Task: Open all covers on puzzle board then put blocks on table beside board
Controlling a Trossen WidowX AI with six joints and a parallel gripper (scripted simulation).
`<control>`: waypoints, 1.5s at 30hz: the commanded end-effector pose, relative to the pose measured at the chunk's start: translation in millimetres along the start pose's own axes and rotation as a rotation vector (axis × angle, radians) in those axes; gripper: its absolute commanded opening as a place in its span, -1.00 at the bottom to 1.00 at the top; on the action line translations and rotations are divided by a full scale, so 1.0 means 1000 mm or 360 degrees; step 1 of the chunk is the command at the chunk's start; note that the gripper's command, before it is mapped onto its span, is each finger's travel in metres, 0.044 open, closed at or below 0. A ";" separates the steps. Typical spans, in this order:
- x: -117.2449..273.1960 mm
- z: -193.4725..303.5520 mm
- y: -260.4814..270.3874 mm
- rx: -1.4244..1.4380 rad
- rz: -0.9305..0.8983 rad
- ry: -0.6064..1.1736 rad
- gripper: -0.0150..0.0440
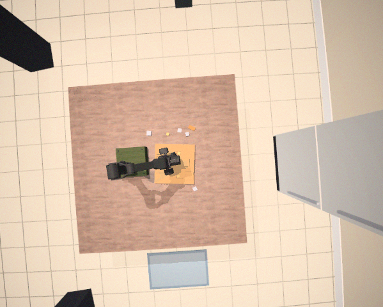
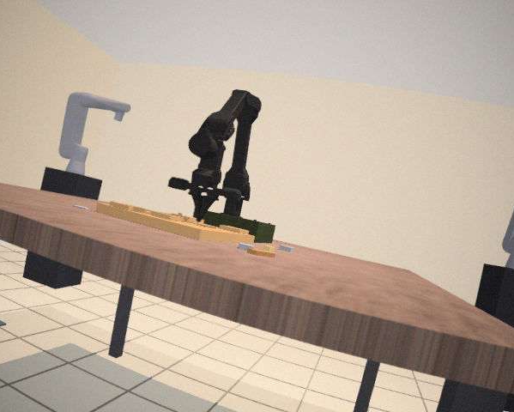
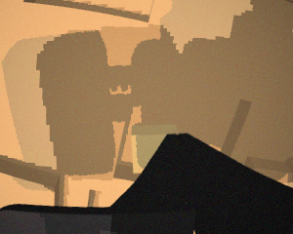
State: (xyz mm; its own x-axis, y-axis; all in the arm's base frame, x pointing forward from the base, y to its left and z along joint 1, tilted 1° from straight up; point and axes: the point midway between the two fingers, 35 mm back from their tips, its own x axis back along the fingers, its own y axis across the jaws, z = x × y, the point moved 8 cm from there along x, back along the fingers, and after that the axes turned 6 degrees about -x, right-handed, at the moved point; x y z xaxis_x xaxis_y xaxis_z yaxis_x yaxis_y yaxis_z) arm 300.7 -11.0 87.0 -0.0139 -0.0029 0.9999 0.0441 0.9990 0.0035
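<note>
The orange puzzle board (image 1: 191, 180) (image 2: 150, 221) (image 3: 12, 24) lies under the arm. My gripper (image 2: 199, 220) (image 3: 177, 143) is shut and empty, its tips low at the board's top; the arm hides them in the top view. A yellow block (image 3: 143, 148) shows in a square recess beside the fingers in the wrist view, partly hidden by them. On the table beyond one board edge lie a yellow block (image 1: 167, 133) (image 2: 268, 248), an orange piece (image 1: 192, 127) (image 2: 261, 253) and several pale blocks. Another pale block (image 1: 194, 188) (image 2: 81, 207) lies off the opposite edge. Most covers are hidden or too small to judge.
A dark green box (image 1: 132, 154) (image 2: 265, 233) stands beside the board near the arm's base. Raised strips (image 3: 236, 124) cross the board's top. The wooden table (image 1: 151, 224) (image 2: 359, 283) extends around the board.
</note>
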 end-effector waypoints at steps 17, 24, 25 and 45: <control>0.004 0.011 0.010 -0.0014 0.0023 -0.0015 -0.49; 0.004 0.011 0.010 -0.0014 0.0023 -0.0015 -0.49; 0.004 0.011 0.010 -0.0014 0.0023 -0.0015 -0.49; -0.001 0.011 0.009 -0.0010 0.0017 -0.0012 -0.49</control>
State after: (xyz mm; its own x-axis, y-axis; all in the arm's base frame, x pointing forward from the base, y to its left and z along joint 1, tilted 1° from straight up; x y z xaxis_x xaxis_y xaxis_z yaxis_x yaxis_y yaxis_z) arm 290.8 -0.9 90.0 -0.0290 0.0052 0.9996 0.0495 0.9988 -0.0038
